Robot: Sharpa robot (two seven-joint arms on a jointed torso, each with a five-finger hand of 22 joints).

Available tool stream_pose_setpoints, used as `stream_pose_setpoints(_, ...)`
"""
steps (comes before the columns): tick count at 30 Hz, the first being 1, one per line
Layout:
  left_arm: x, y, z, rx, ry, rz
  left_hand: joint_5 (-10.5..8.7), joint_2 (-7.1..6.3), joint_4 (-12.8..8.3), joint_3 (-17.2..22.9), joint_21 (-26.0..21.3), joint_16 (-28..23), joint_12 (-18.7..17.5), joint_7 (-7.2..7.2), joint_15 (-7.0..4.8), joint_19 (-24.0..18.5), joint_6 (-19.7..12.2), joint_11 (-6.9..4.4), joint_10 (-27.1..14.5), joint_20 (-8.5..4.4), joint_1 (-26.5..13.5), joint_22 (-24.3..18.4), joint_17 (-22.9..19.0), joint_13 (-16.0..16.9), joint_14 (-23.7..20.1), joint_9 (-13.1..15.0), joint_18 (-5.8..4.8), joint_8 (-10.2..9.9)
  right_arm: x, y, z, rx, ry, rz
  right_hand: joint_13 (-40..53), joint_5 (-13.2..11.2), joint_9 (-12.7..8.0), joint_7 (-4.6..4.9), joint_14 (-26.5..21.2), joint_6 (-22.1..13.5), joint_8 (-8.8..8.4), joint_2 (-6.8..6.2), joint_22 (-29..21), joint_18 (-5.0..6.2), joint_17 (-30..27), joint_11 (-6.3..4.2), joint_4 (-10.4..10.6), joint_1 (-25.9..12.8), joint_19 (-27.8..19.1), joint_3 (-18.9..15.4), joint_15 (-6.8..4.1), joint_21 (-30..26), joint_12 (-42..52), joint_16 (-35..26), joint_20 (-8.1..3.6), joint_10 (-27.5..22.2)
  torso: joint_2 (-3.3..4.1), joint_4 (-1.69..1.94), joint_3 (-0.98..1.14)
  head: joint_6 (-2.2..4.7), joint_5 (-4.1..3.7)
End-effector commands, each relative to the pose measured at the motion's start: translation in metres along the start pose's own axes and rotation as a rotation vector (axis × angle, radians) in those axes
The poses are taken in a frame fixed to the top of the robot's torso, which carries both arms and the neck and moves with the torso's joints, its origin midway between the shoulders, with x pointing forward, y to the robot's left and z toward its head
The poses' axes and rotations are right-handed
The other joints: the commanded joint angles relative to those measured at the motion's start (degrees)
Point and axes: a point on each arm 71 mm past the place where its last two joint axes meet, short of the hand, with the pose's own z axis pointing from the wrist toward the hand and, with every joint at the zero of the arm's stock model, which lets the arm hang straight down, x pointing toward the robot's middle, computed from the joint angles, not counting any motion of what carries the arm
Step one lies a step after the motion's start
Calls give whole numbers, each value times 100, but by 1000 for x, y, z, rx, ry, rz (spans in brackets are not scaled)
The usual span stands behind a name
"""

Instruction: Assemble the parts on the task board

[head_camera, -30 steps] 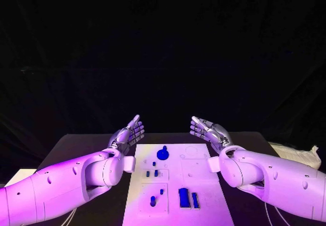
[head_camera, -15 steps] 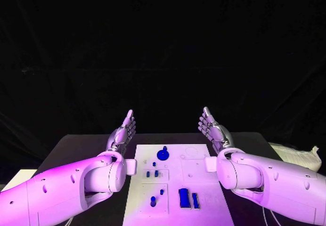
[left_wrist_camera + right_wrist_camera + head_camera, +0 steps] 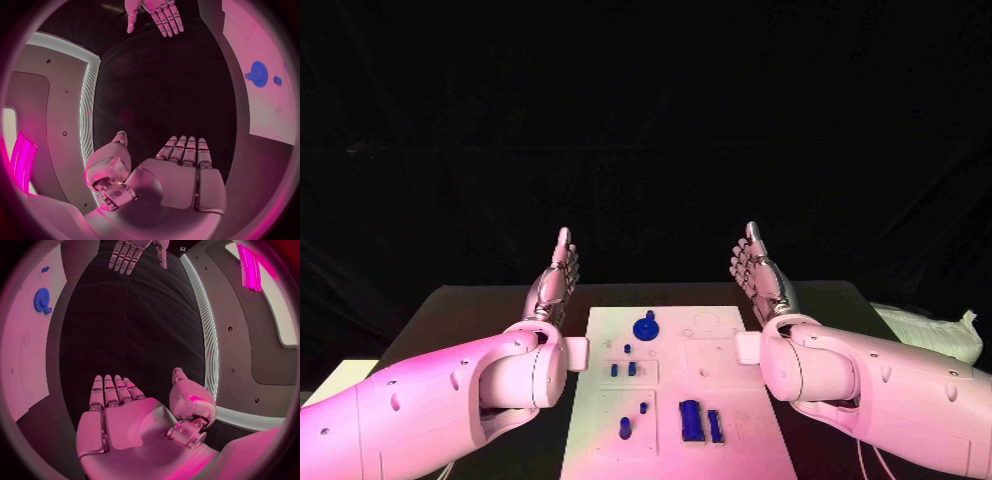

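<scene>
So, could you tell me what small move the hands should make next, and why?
Probably lower one hand toward the white task board. Both the left hand and the right hand are raised, open and empty, on either side of it, while the small blue parts lie untouched.

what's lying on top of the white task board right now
Small blue parts lie on the task board: a round gear-like piece at the far end, a larger block near the front. Both hands are off it.
</scene>
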Motion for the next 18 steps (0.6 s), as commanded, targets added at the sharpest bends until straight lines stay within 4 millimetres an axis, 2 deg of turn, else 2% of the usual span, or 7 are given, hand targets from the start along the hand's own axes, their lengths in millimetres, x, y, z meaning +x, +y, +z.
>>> stream_pose_setpoints(1,1,-3,0,30,1,10,-37,-2,-1,-93,-35,-38,-32,-5,-1,-204,-258,0,-284,-5,-361,-143,-8,-6,-263,-6,-117,-38,1,2,0,-19,1,0,-8,-30,-7,-2,-295,-252,-19,-1,-59,-123,-8,-1,8,-410,-249,-32,0,-43,-37,-35,-4,-282,0,0,0,-1,0)
stream_pose_setpoints(4,1,-3,0,30,1,10,-37,-2,-1,-93,-35,-38,-32,-5,-1,-626,-326,0,-355,-5,-447,-143,-8,-6,-318,-6,-117,-38,1,2,0,-19,1,0,-8,-30,-7,-2,-364,-302,-19,-1,-59,-123,-8,-1,8,-509,-308,-32,0,-43,-37,-35,-4,-345,0,0,0,-1,0)
stream_pose_setpoints(8,1,-3,0,30,1,10,-37,-2,-1,-93,-35,-38,-32,-5,-1,-626,-396,0,-422,-5,-550,-143,-8,-6,-398,-6,-117,-38,1,2,0,-19,1,0,-8,-30,-7,-2,-449,-379,-19,-1,-59,-123,-8,-1,8,-625,-372,-32,0,-43,-37,-35,-4,-432,0,0,0,-1,0)
stream_pose_setpoints(9,1,-3,0,30,1,10,-37,-2,-1,-93,-35,-38,-32,-5,-1,-626,-414,0,-432,-5,-553,-143,-8,-6,-398,-6,-117,-38,1,2,0,-19,1,0,-8,-30,-7,-2,-498,-793,-19,-1,-59,-123,-8,-1,8,-690,-798,-32,0,-43,-37,-35,-4,-477,0,0,0,-1,0)
stream_pose_setpoints(10,1,-3,0,30,1,10,-37,-2,-1,-93,-35,-38,-32,-5,-1,-626,-835,0,-891,-5,-607,-143,-8,-6,-823,-6,-117,-38,1,2,0,-19,1,0,-8,-30,-7,-2,-927,-793,-19,-1,-59,-123,-8,-1,8,-797,-798,-32,0,-43,-37,-35,-4,-890,0,0,0,-1,0)
stream_pose_setpoints(12,1,-3,0,30,1,10,-37,-2,-1,-93,-35,-38,-32,-5,-1,-626,-835,0,-891,-5,-1127,-143,-8,-6,-823,-6,-117,-38,1,2,0,-19,1,0,-8,-30,-7,-2,-927,-793,-19,-1,-59,-123,-8,-1,8,-1293,-798,-32,0,-43,-37,-35,-4,-890,0,0,0,-1,0)
stream_pose_setpoints(18,1,-3,0,30,1,10,-37,-2,-1,-93,-35,-38,-32,-5,-1,-626,-835,0,-891,-5,-1127,-143,-8,-6,-823,-6,-117,-38,1,2,0,-19,1,0,-8,-30,-7,-2,-927,-793,-19,-1,-59,-123,-8,-1,8,-1293,-798,-32,0,-43,-37,-35,-4,-890,0,0,0,-1,0)
